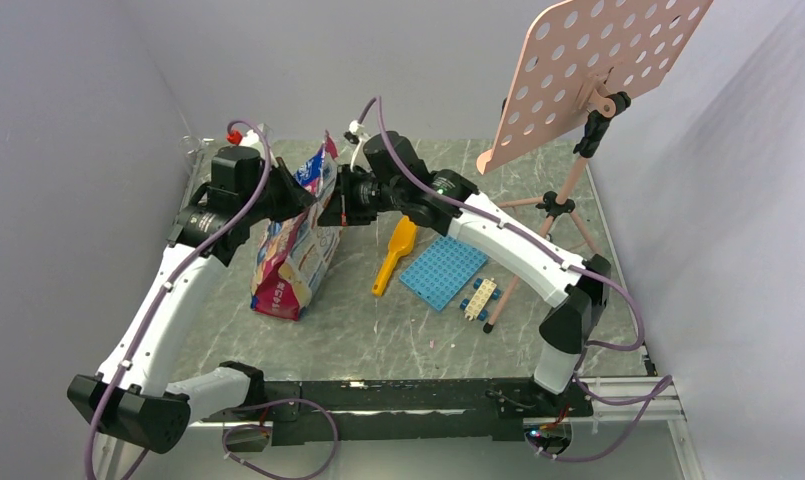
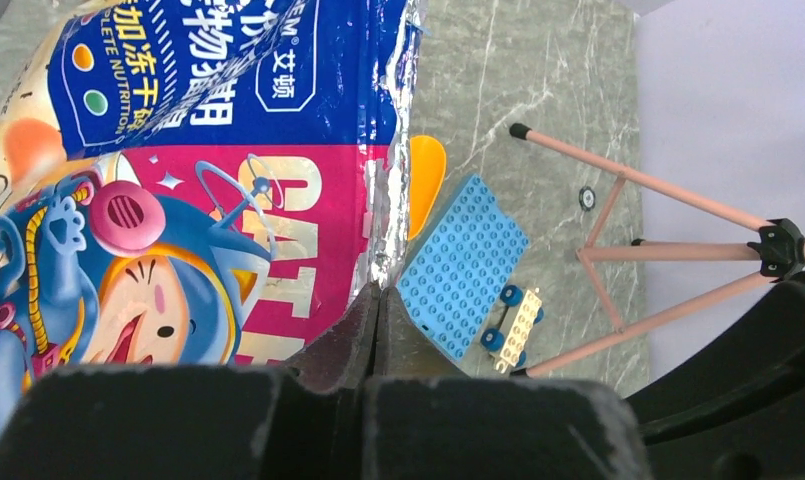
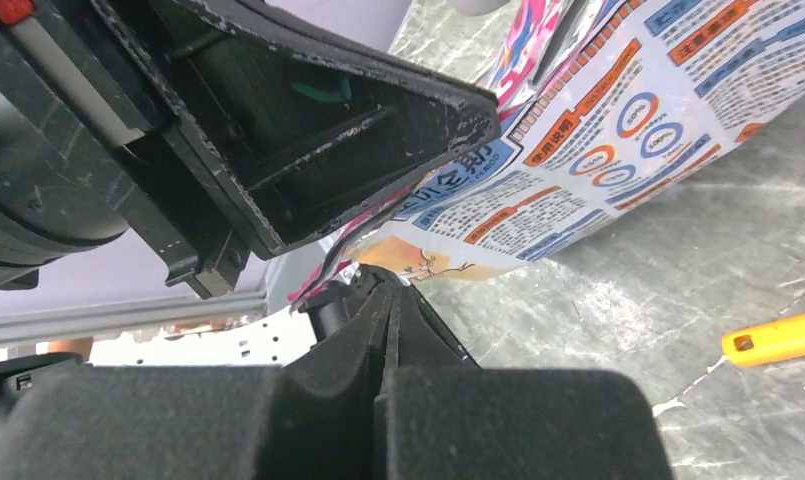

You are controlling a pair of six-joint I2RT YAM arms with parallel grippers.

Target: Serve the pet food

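Note:
The glossy pink cartoon-printed pouch [image 1: 296, 255] stands upright on the marble table, left of centre. My left gripper [image 1: 296, 193] is shut on the pouch's silver side seam near the top; in the left wrist view the gripper [image 2: 380, 290] pinches that seam of the pouch [image 2: 178, 230]. My right gripper [image 1: 340, 207] is shut on nothing, just right of the pouch; in the right wrist view the gripper's closed tips are empty, beside the pouch's edge. No kibble shows. The edge of a steel bowl shows behind the pouch.
An orange-yellow scoop [image 1: 396, 255] lies right of the pouch, beside a blue studded baseplate [image 1: 443, 270] and a small wheeled brick [image 1: 480, 298]. A pink perforated board on a tripod [image 1: 598, 70] stands at the back right, its legs [image 2: 678, 250] on the table.

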